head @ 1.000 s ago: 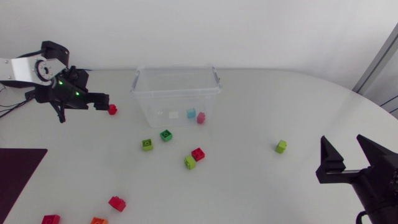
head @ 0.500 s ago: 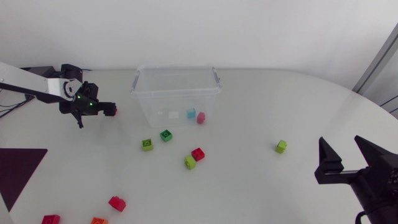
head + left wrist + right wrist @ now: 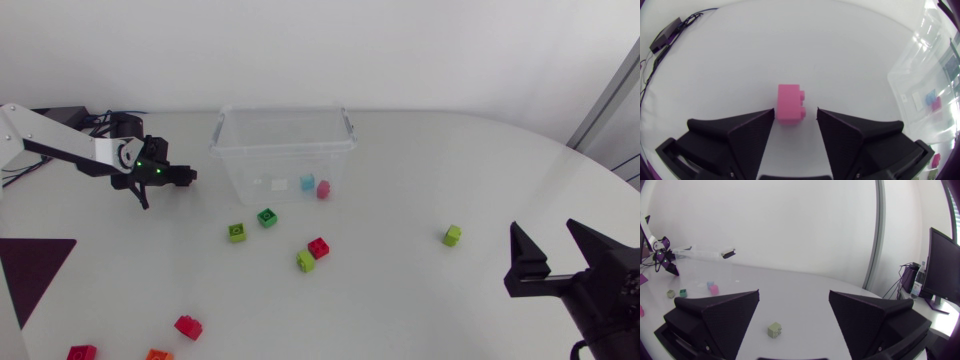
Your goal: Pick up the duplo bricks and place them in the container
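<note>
Meanwhile, the grasp step is judged to be in hand: the left gripper (image 3: pixel 183 175) is seen lowered to the table (image 3: pixel 420 300) just beside the clear container (image 3: pixel 283 113), on its left side. In the left wrist view its fingers are spread, with a pink brick (image 3: pixel 791 104) resting on the table between their tips. A sliver of table shows on each side of the brick, so nothing is pinched yet.

Two bricks, one light blue (image 3: pixel 307 184) and one pink (image 3: pixel 323 188), are seen through the container's wall. Others are scattered over the table, among them a dark green brick (image 3: pixel 267 216), a red brick (image 3: pixel 319 247) and a lime brick (image 3: pixel 452 235).

The right gripper (image 3: pixel 546 232) is held wide open and empty near the table's right edge, well apart from the container, with the lime brick lying ahead of it.

Next, the left fingers would need to be closed squarely on the pink brick's sides. It would then have to be lifted above the container's rim and carried over before being released.
</note>
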`<action>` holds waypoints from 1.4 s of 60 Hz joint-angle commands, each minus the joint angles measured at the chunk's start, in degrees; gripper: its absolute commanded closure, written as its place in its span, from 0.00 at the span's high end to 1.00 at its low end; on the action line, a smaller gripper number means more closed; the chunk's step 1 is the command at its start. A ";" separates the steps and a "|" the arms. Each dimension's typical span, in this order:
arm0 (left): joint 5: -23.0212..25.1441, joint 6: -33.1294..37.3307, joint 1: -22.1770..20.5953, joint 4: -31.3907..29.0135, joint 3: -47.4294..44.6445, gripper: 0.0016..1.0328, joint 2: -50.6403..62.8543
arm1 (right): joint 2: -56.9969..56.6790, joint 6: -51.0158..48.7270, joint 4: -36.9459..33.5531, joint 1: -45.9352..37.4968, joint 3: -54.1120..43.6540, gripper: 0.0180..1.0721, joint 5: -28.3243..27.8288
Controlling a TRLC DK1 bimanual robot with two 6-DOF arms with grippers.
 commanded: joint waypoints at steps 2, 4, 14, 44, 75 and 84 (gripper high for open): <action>2.21 -1.04 0.68 2.82 0.63 0.38 1.52 | 0.70 0.46 -0.13 0.43 -0.36 0.95 -0.45; 2.30 -1.13 0.77 3.79 0.10 0.35 1.52 | 0.70 0.46 -0.13 0.43 -0.36 0.95 -0.45; 2.57 -1.39 0.85 12.58 -4.56 0.24 -0.15 | 0.79 0.46 -0.13 0.43 -0.36 0.95 -0.45; 2.30 -0.07 -0.11 7.22 -4.03 0.25 -1.30 | 1.49 0.46 -0.13 0.43 -0.36 0.95 -0.45; 1.95 1.68 -0.55 -0.69 -0.69 0.65 -1.56 | 1.75 0.46 -0.21 0.43 -0.36 0.95 -0.45; 1.69 1.95 -0.03 -0.60 -1.22 0.57 -1.38 | 1.75 0.46 -0.21 0.35 -0.36 0.95 -0.45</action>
